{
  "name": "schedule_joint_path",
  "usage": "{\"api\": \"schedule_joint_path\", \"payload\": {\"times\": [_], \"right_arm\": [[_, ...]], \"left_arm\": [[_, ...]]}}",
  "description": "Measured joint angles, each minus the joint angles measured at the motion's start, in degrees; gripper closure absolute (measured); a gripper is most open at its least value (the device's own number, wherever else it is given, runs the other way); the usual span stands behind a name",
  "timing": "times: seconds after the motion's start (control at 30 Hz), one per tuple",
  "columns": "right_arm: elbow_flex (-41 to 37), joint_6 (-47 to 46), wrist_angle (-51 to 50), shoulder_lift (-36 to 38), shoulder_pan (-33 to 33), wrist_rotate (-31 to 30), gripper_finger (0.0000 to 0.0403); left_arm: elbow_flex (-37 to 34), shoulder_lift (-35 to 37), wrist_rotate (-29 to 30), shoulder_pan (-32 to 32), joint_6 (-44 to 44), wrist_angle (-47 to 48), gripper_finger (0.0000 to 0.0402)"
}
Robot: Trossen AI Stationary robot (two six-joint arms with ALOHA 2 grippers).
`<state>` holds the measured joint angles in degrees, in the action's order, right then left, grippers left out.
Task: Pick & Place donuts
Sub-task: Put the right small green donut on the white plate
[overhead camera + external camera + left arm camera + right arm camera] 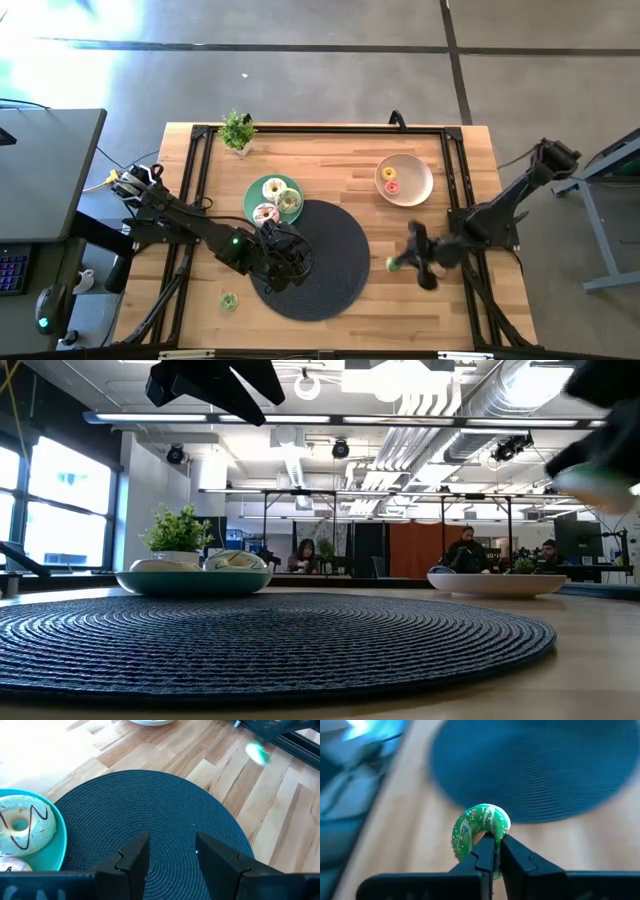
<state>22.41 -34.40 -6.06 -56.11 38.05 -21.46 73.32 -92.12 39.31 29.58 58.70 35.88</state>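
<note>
My right gripper (497,845) is shut on a tiny green sprinkled donut (480,832) above the bare wood right of the dark round mat (320,260); it also shows in the high view (400,263). My left gripper (172,852) is open and empty over the mat's left part (285,255). The white (273,188), pale green (290,201) and pink (265,214) donuts lie on the mint-green plate (252,200). Tiny yellow (388,175) and pink (391,187) donuts lie in the beige bowl (418,180). Another tiny green donut (229,301) lies on the wood at the near left. My right gripper pinches the ring of the green donut (492,831) at one spot. One finger seems to reach into the hole and the other lies outside. The donut stands on edge ahead of the fingertips, lifted clear of the table.
A small potted plant (238,130) stands at the far left of the table. A black frame (320,130) runs along the table's far and side edges. In the low view, people sit in the room beyond the table.
</note>
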Motion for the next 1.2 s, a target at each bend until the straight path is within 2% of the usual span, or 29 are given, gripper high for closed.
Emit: {"api": "schedule_joint_path", "payload": {"times": [0.1,0.3,0.43,0.5,0.6,0.83,1.0,1.2], "right_arm": [[0.0,3.0,-4.6,2.1,-6.7,-1.5,0.0389],[0.0,6.7,-10.8,4.1,-20.0,-15.7,0.0390],[0.0,6.5,-12.0,3.9,-28.7,-21.9,0.0384],[0.0,2.6,-13.0,3.9,-32.7,-21.7,0.0388],[0.0,-4.0,-15.6,3.9,-37.5,-17.5,0.0396],[-3.7,-12.7,-18.8,3.9,-44.2,-13.1,0.0386],[-8.1,-10.3,-13.7,3.9,-46.9,-10.7,0.0383],[-8.4,-2.9,-9.3,3.9,-47.5,-7.5,0.0358]], "left_arm": [[0.0,0.0,0.0,0.0,-0.1,0.0,0.0243],[0.0,0.0,0.0,0.0,-0.6,0.2,0.0243],[0.0,0.0,-0.2,0.0,-2.8,0.2,0.0243],[0.0,0.0,-0.3,0.0,-2.9,0.2,0.0243],[0.0,0.0,-1.1,0.0,-3.0,0.2,0.0243],[0.0,0.0,-1.5,0.0,-3.0,0.2,0.0243],[0.0,0.0,-1.5,0.0,-3.0,0.2,0.0243],[0.0,0.0,-1.5,0.0,-2.9,0.2,0.0243]]}}
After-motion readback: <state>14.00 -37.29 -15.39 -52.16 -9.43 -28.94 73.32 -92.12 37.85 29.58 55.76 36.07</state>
